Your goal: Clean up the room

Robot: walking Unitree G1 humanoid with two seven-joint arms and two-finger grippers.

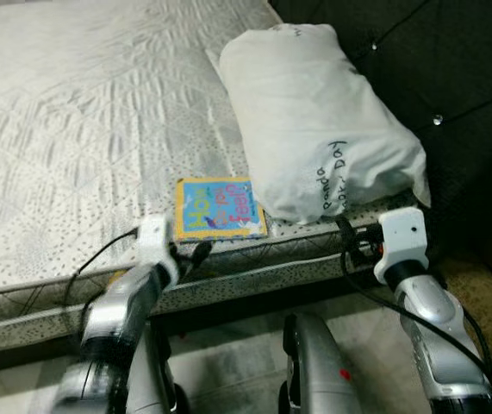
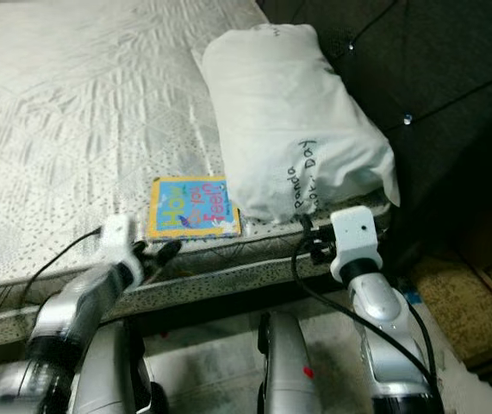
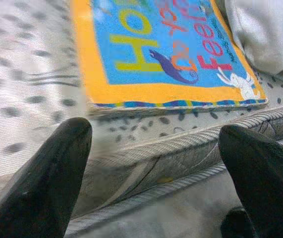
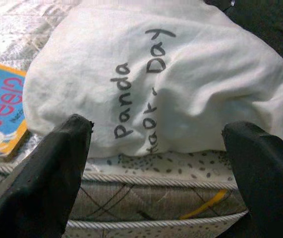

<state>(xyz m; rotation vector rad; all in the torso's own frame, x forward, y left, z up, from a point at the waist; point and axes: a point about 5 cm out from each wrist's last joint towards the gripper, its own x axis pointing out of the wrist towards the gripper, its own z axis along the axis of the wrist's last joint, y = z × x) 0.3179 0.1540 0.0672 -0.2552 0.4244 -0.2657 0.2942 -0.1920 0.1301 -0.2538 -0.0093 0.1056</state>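
**Both hands lined up at the mattress edge**

You look to be at the reach-in step. The children's book (image 1: 221, 209) lies flat on the mattress (image 1: 73, 129) near its edge, touching the pillow (image 1: 314, 121). Your left hand (image 3: 156, 163) is spread before the book, your right hand (image 4: 156, 168) spread before the pillow (both empty). Next, ease the left forward.

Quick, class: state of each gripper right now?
Left gripper: open, empty, facing the blue-and-orange picture book.
Right gripper: open, empty, facing the white pillow.

Glossy printed card cover on the book (image 1: 220, 208); soft creased white cloth on the pillow (image 1: 319, 116); quilted, faintly shiny fabric over the mattress (image 1: 82, 129); tufted dark headboard (image 1: 452, 78).
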